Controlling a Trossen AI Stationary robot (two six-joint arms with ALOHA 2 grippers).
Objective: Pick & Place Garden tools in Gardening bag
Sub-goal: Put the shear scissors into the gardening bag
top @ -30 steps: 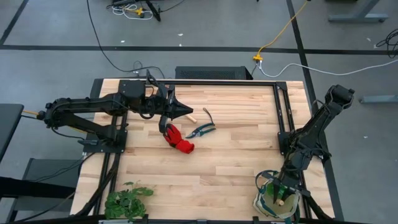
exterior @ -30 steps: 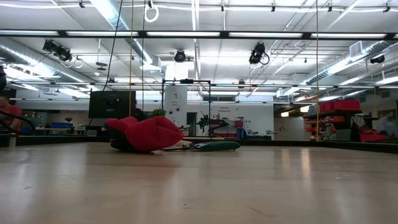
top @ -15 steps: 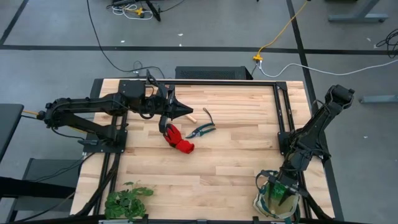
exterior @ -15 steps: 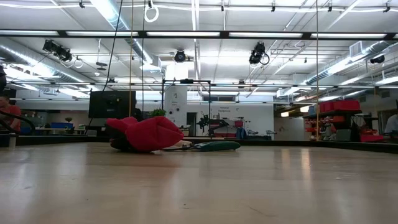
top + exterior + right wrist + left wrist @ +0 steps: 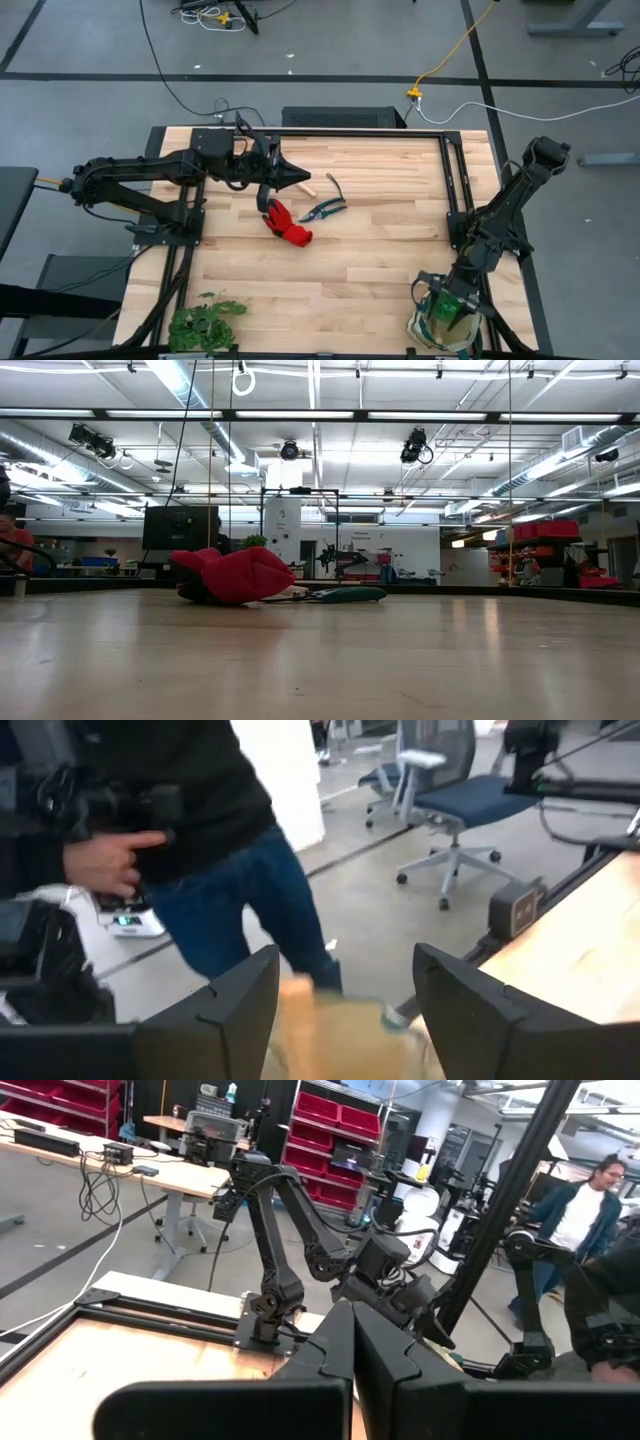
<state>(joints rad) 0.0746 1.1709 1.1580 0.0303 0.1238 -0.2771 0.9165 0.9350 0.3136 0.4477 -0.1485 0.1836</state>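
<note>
The gardening bag [image 5: 424,326] stands at the table's near right corner. My right gripper [image 5: 452,308] hangs over its mouth, open. In the right wrist view a blurred wooden handle [image 5: 310,1020] stands between its spread fingers, close to one of them. A red glove [image 5: 286,223] and dark pruning shears [image 5: 326,208] lie on the table's far middle; the low view shows the glove [image 5: 236,574] and the shears [image 5: 350,595] flat on the wood. My left gripper [image 5: 298,180] is level above the table just beyond the glove, shut on nothing [image 5: 352,1350].
A leafy plant bunch [image 5: 205,322] lies at the near left corner. A short pale wooden piece [image 5: 308,189] shows beside the left fingertips. Bare wood stretches between the glove and the bag. People stand beyond the table in both wrist views.
My right gripper has opened over the bag while staying in place; the wooden handle that showed under its fingers now sits lower in the bag. The left arm, the glove and the shears have kept still.
</note>
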